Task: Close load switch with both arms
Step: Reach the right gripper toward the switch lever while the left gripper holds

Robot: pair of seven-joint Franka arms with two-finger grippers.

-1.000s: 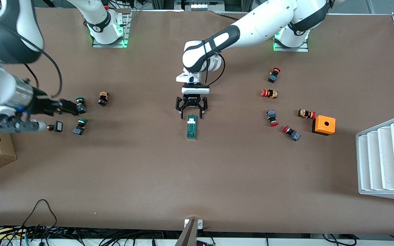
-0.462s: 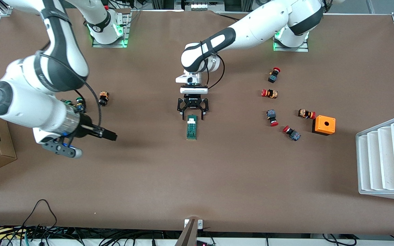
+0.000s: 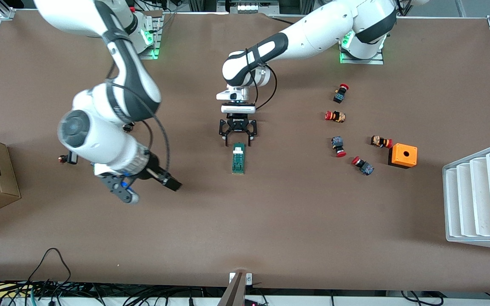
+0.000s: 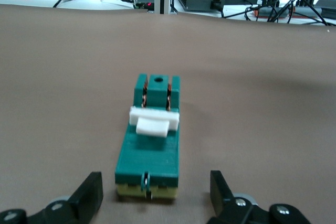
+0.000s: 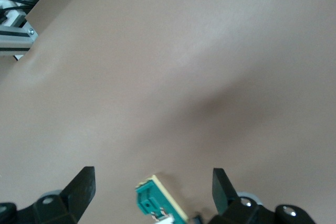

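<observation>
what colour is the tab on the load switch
White, on a dark-green body; the tab on the load switch shows best in the left wrist view.

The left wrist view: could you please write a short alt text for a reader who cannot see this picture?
A dark-green load switch with a white tab across its top lies on the brown table, just ahead of the left gripper, whose two black fingers stand open and apart from it, one on each side. Cables and equipment line the table's edge.
</observation>
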